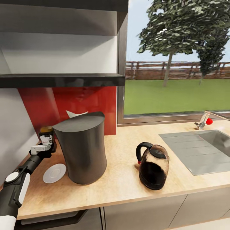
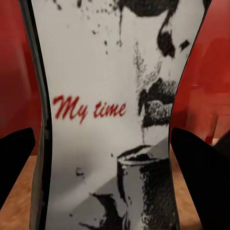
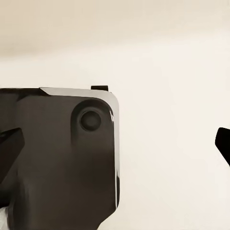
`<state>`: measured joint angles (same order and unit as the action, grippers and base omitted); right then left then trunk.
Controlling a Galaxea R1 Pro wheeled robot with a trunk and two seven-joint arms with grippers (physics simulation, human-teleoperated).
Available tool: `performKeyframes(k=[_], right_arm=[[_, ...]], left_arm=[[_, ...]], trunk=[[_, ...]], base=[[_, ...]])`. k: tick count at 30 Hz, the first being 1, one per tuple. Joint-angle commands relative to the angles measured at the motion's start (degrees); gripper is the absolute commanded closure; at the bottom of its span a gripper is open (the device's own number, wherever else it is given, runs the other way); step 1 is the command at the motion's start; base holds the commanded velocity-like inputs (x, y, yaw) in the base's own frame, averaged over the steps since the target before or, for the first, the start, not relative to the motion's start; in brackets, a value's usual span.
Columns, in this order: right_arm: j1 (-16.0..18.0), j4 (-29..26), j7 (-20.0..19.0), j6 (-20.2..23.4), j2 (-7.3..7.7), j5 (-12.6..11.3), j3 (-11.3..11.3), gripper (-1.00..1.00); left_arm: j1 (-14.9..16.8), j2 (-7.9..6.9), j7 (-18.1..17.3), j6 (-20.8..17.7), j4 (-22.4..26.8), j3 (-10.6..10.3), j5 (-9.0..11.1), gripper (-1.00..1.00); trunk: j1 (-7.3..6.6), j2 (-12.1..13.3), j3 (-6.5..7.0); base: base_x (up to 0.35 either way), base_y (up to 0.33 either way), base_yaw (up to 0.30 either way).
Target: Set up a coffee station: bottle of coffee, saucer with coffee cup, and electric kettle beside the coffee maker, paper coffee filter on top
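Note:
The dark coffee maker [image 1: 83,147] stands on the tan kitchen countertop [image 1: 127,185]. Left of it, by the wall, the bottle of coffee [image 1: 46,134] stands upright with my left gripper [image 1: 44,148] shut on it. Its white "My time" label [image 2: 105,110] sits between the dark fingers [image 2: 199,182]. The white saucer [image 1: 54,173] lies in front of the bottle. The electric kettle [image 1: 152,167] stands right of the coffee maker. A white paper coffee filter [image 1: 76,113] peeks over the lid's back edge. The black kitchen shelf [image 1: 60,80] is bare. The coffee cup is out of view. My right gripper [image 3: 115,143] is open.
A grey inset sink [image 1: 204,150] with a tap [image 1: 203,120] lies at the right. A red backsplash [image 1: 80,102] and a window [image 1: 175,64] back the counter. A dark rounded block [image 3: 57,158] shows in the right wrist view against a cream wall.

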<state>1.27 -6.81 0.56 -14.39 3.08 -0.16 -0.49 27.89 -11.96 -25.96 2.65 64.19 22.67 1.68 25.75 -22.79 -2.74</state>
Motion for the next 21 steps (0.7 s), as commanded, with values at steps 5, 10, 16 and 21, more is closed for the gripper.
performKeyframes(k=[5,10,16,21], right_arm=[[0.05,0.04,0.07,-0.2,0.0,-0.02,-0.04,-1.0],[0.05,0.04,0.07,-0.2,0.0,0.0,-0.02,-1.0],[0.05,0.04,0.14,-0.2,0.0,-0.02,0.0,-1.0],[0.14,-0.35,0.04,-0.2,-0.26,0.11,-0.02,-1.0]], left_arm=[[0.06,0.01,-0.31,0.08,-0.05,0.09,0.17,1.0],[0.06,0.08,-0.31,0.08,-0.1,0.09,0.17,1.0],[-1.17,0.02,-0.31,0.15,-2.27,0.09,-0.05,1.0],[-0.85,-0.39,-0.24,1.58,-4.48,0.33,0.14,1.0]], trunk=[[0.04,-0.13,-0.13],[0.04,-0.13,-0.13],[0.04,-0.13,-0.13],[0.04,-0.13,-0.13]], base=[[0.0,0.005,-0.006],[0.0,0.001,-0.115],[0.0,0.0,-0.027],[0.0,0.0,-0.001]])
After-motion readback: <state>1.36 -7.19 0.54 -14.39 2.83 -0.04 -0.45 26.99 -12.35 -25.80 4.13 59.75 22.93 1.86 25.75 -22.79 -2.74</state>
